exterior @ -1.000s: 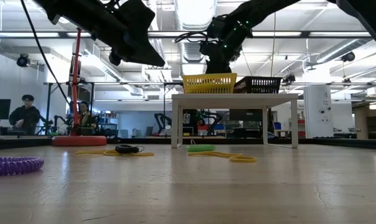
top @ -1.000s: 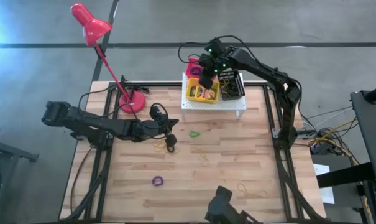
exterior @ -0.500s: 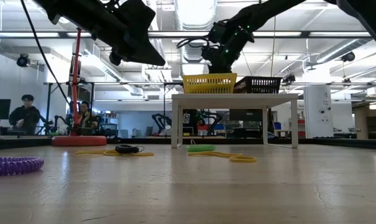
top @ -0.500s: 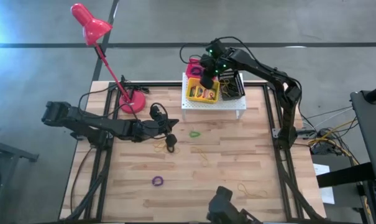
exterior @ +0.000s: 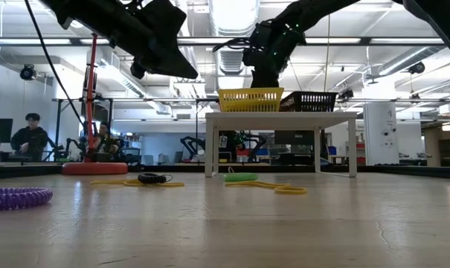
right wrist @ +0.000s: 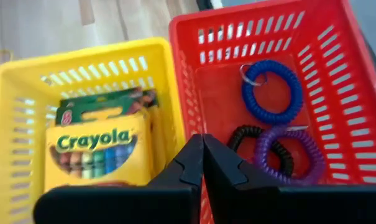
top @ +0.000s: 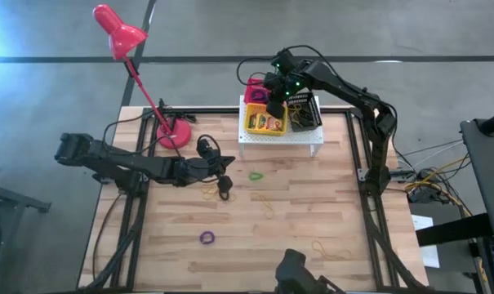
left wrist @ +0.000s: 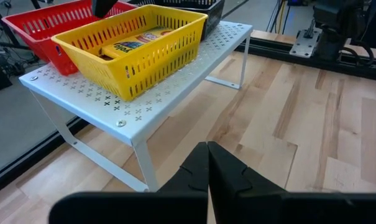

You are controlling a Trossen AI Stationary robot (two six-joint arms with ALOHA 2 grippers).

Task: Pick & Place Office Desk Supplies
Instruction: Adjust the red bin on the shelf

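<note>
A yellow mesh basket point(top: 265, 122) with crayon boxes point(right wrist: 97, 146), a red basket point(top: 253, 86) and a black basket point(top: 304, 111) stand on the white shelf point(top: 281, 135). The red basket holds a blue loop point(right wrist: 271, 90), a black loop point(right wrist: 253, 140) and a purple loop point(right wrist: 296, 158). My right gripper point(right wrist: 203, 149) is shut and empty above the seam between the yellow and red baskets. My left gripper point(left wrist: 207, 155) is shut and empty, held above the table left of the shelf. A green loop point(top: 255, 175), a purple loop point(top: 206, 238) and yellow loops point(top: 265, 201) lie on the table.
The red desk lamp point(top: 175, 132) stands at the far left of the table, its head out beyond the far edge. A black loop point(exterior: 152, 178) lies on the table below my left arm. Another yellow loop point(top: 332, 250) lies near the front right.
My right gripper has moved a little to the right, staying over the yellow and red baskets. It has stayed shut.
</note>
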